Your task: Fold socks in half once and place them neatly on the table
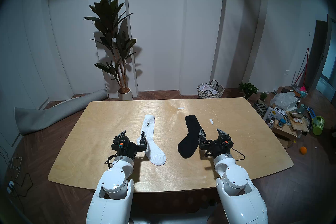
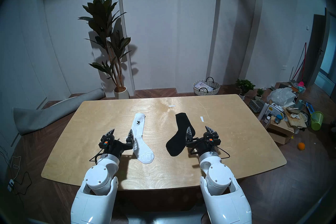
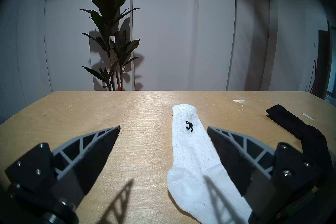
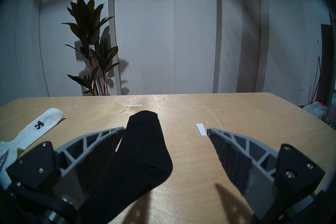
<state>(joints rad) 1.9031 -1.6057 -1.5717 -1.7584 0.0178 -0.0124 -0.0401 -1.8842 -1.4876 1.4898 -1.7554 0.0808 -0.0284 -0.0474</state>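
White sock (image 1: pixel 150 138) lies flat and unfolded at center-left of the table (image 1: pixel 109 118) in the head view, cuff toward the top of the frame, toe toward the bottom; black sock (image 1: pixel 191 136) lies flat at center-right, well apart from it. Left gripper (image 1: pixel 133 133) hovers low at the white sock's left edge, jaws spread wide and holding nothing. Right gripper (image 1: pixel 211 131) sits at the black sock's right edge, likewise spread and empty.

A white sock (image 3: pixel 192 154) is seen lying flat at lower centre on the table (image 3: pixel 91 109), between spread fingers (image 3: pixel 94 147); a black sock (image 3: pixel 298 127) lies at right.
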